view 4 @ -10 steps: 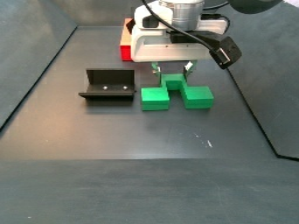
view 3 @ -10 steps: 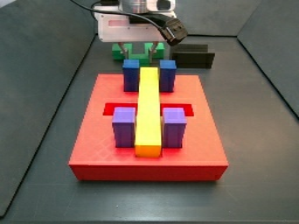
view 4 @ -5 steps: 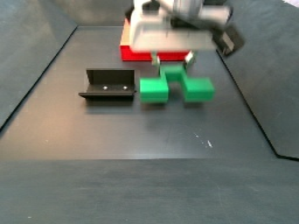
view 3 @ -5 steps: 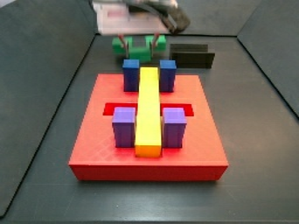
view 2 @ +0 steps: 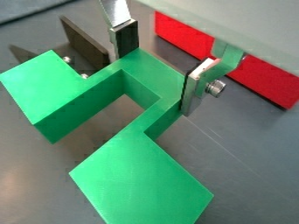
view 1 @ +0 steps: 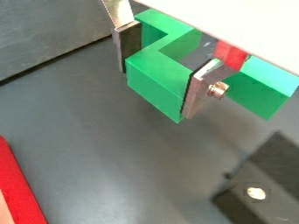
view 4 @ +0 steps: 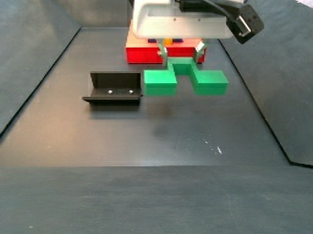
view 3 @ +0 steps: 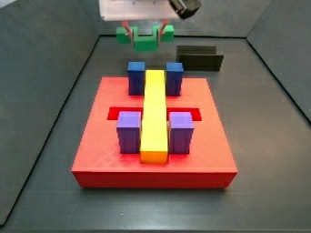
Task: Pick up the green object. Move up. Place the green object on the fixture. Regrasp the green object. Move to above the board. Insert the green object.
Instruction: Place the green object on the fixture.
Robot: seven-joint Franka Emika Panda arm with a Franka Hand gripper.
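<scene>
The green object is a bright green notched block hanging clear of the dark floor, its shadow below it. My gripper is shut on its narrow middle web, and both wrist views show the silver fingers pressed against the web's two sides. A side view has the green object high behind the board, which is red and carries blue and purple posts and a long yellow bar. The black fixture stands on the floor beside the lifted piece, apart from it; it also shows as the fixture in a wrist view.
Dark enclosure walls slope up on both sides of the floor. The board's red edge lies just behind the gripper. The fixture sits right of the board's far end.
The gripper, shut on the green object, has risen straight up; the piece left the floor and now hangs above it.
</scene>
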